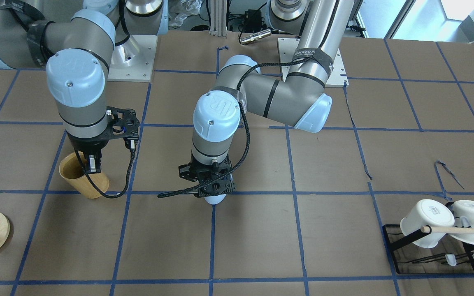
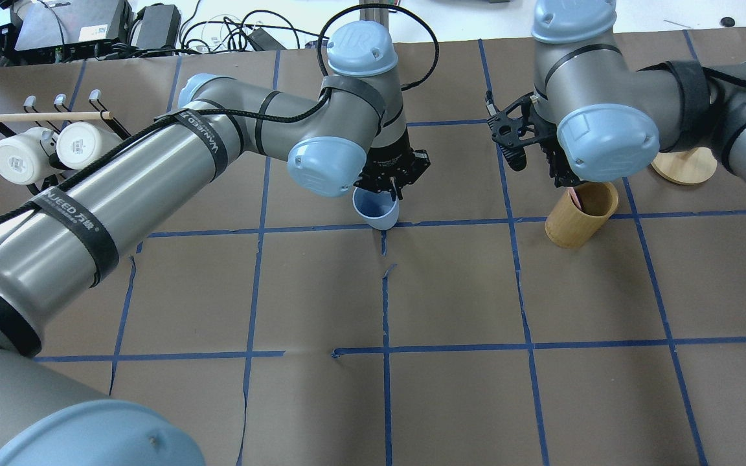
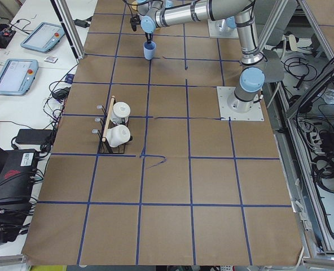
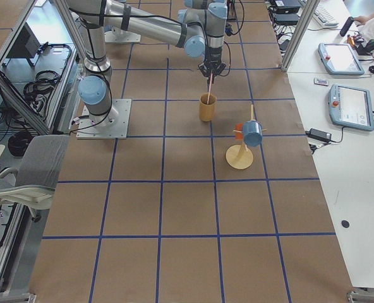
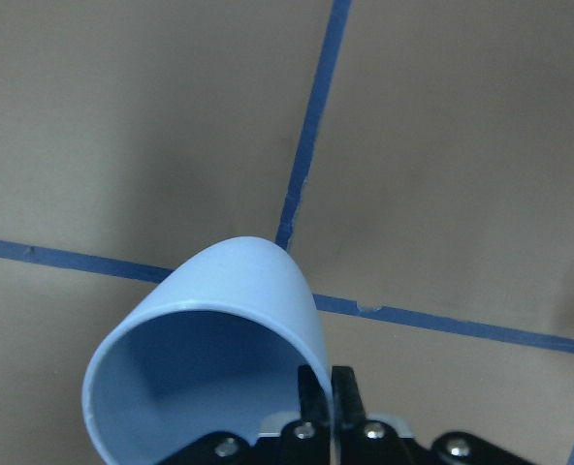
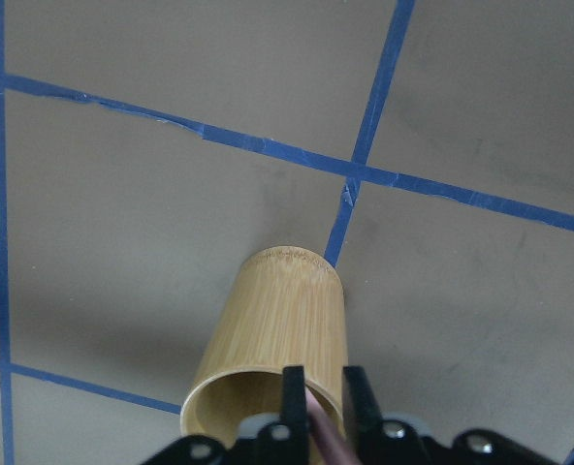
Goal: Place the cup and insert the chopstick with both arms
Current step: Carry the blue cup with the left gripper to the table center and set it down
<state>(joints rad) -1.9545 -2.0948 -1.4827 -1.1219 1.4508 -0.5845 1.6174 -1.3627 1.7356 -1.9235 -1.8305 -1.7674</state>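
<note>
Over bamboo cup [image 2: 580, 217], right pincer [image 6: 318, 387] closes around chopstick [image 6: 327, 438]; well apart, left pincer [image 5: 324, 383] grips cup [image 5: 239, 291] rim; arm strap [image 2: 75, 217] reads "INNEED".

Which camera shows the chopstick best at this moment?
Exterior right: the chopstick shows nearly full length, standing in the wooden cup, up between the right gripper's fingers. Right wrist shows only a pink stub between the fingers; overhead a sliver at the cup's rim; front-facing hides it.

Light blue cup [image 2: 376, 212]; pale pink chopstick [image 6: 322, 428]; tan wooden holder [image 2: 577, 223]; white mugs [image 1: 424, 224]. Brown desk [image 2: 451, 291] carries a blue tape grid. Both arms [image 2: 153, 168] grey with light-blue caps.
</note>
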